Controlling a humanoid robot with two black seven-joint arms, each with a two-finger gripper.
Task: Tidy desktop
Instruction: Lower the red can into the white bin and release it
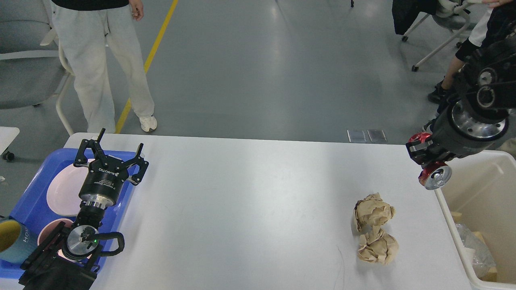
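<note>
Your right gripper point(428, 159) holds a crushed red can point(431, 174), fingers closed across its body, raised above the right end of the desktop point(250, 201) and just at the far-left rim of the bin point(447, 217). Risk one: the can's silver end sits about over the rim, not clearly inside it; letting go here could bounce it off the edge onto the table or the floor, so carry further right before you release. Risk two: the can is dented and hangs below the fingers, so the grip may be shallow; a fast swing could shake it loose. Risk three: a low pass could clip the bin wall with the wrist. People point(463, 72) sit close behind that arm; watch the elbow. Your left gripper point(109, 155) hangs wide open and empty above the blue tray point(28, 189), which holds a plate point(60, 193), a bowl point(48, 235) and a cup point(12, 239); no hazard there while it stays idle. The desktop is a large white matte top with rounded corners, filling the lower half of the view, tray at its left end, bin against its right. Two crumpled brown paper balls point(375, 231) lie touching each other near the right front; the rest of the surface is bare, with a faint dark mark near the front edge by the paper. Judged state: tidying partly done, can in transit, paper left.
</note>
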